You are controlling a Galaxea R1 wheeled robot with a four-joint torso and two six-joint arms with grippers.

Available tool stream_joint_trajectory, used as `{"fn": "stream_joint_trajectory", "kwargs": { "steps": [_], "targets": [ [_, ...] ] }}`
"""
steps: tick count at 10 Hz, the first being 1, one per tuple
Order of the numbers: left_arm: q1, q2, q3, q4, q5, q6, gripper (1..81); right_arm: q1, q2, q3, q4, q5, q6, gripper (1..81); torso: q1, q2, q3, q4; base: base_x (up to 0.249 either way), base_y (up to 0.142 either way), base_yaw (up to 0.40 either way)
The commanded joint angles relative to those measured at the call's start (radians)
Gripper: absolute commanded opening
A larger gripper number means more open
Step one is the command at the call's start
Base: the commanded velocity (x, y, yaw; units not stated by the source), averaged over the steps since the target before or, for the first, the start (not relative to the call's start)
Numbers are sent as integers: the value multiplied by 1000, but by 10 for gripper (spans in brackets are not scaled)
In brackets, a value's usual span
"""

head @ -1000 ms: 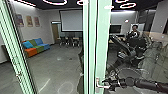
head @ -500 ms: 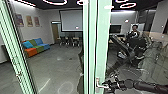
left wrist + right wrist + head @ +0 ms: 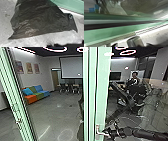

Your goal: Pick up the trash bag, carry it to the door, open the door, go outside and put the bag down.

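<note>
In the head view my right gripper [image 3: 106, 133] is at the lever handle [image 3: 98, 131] of the green-framed glass door [image 3: 102, 97]. The right wrist view has the blurred handle [image 3: 135, 41] between the spread dark fingertips of the right gripper [image 3: 131, 44], with the door frame [image 3: 111, 31] beyond; contact cannot be made out. A black trash bag [image 3: 40, 20] looms large and creased in the left wrist view, partly covering a dark plate of the robot. How the left gripper holds or meets it cannot be made out.
Behind the glass stand a multicoloured sofa [image 3: 36, 94], chairs [image 3: 70, 88] and a projection screen [image 3: 72, 68]. A person [image 3: 134, 79] shows at the right. Another green frame post [image 3: 17, 99] leans at the left. Dark reflections overlap the right-hand glass.
My right arm has lowered slightly while its gripper stays near the handle. The dark arm reflection in the glass has shifted a little. The door frame looks unmoved.
</note>
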Motion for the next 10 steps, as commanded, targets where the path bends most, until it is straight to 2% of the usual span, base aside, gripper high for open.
{"fn": "stream_joint_trajectory", "kwargs": {
  "steps": [1,6,10],
  "targets": [
    [-58,-14,-4,-7,58,3,10,120,25,-10,7,-18,19,811,0,0,0,0,0,0,0],
    [-58,2,-36,-7,59,4,10,42,55,-62,-1,-18,21,811,-1,0,0,0,0,0,0],
    [-57,18,-60,-7,59,4,10,-16,136,-145,-88,-41,21,811,-2,-1,1,0,0,0,0]
  ]
}}
